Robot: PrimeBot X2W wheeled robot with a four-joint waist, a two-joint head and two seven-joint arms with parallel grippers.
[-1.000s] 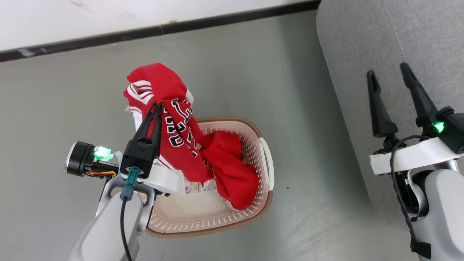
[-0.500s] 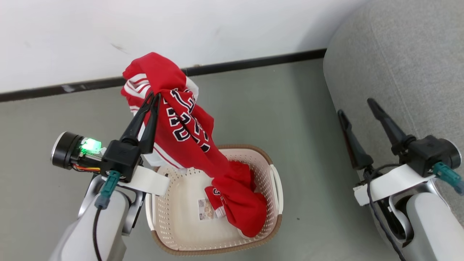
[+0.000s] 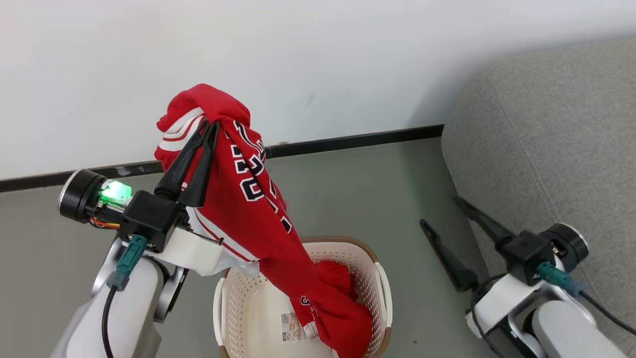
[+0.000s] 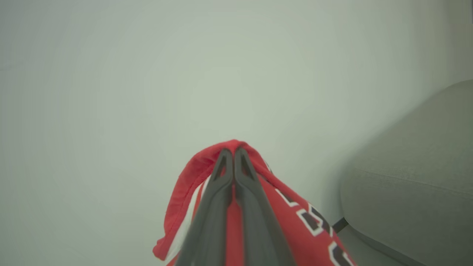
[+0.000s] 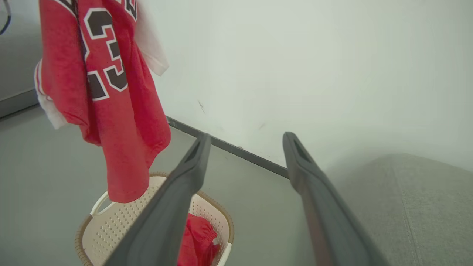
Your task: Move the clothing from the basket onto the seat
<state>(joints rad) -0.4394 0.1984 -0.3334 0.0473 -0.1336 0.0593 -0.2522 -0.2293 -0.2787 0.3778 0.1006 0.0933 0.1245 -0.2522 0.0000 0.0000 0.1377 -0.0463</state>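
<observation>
Floor [image 3: 348, 199] is grey below a white wall [image 3: 318, 59]; left pincer [image 3: 211, 124] clamps clothing [image 3: 248, 219] over basket [image 3: 248, 308], right pincer [image 3: 439, 211] gapes near seat [image 3: 546, 139].

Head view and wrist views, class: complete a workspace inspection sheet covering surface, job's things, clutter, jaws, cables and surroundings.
Surface: grey floor.
Job's things: one red jersey lifted, hem hanging over the white basket; second red garment inside it; grey sofa at right.
Clutter: nothing seen.
Jaws: left jaws shut on the jersey; right jaws open, empty, near the sofa.
Cables: dark cable on the left forearm; second cable at the right wrist.
Surroundings: white wall, dark skirting.
</observation>
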